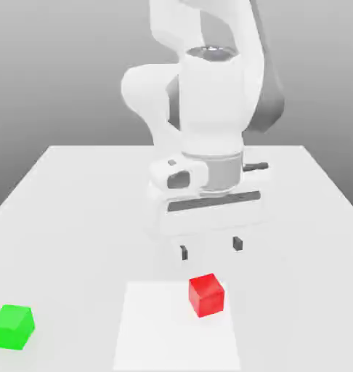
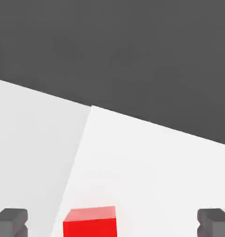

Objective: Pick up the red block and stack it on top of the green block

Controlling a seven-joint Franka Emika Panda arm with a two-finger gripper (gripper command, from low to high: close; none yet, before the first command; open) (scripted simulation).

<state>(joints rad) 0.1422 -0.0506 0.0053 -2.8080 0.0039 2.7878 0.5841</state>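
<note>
The red block [image 1: 206, 295] sits on the counter [image 1: 78, 189], resting on a paler square patch [image 1: 157, 327] near the front edge in the exterior view. It lies just in front of the claw [image 1: 211, 248], which hangs above the counter with its two dark fingertips [image 1: 184, 252] spread wide and nothing between them. In the hand view the red block [image 2: 90, 222] shows between the two fingertips [image 2: 11, 221], closer to one than to the other, so the claw is not yet centred over it.

The block looks like a small rigid cube with smooth, plain faces. It is probably light and will not give under a squeeze. The smooth sides could be a bit slippery, so a flat hold on two opposite side faces, about halfway up, seems the safest place to take it. Corners and edges would make a poorer grip.

As a cube it has no long axis; all sides look equal. It stands flat on one face, top face level. In the exterior view it is turned slightly, so a vertical edge faces a little toward the camera and its side faces are not square to the line between the fingertips. A small turn of the wrist may help.

The green block [image 1: 11, 327] rests well apart, toward the exterior view's left, also flat on the counter.
</note>
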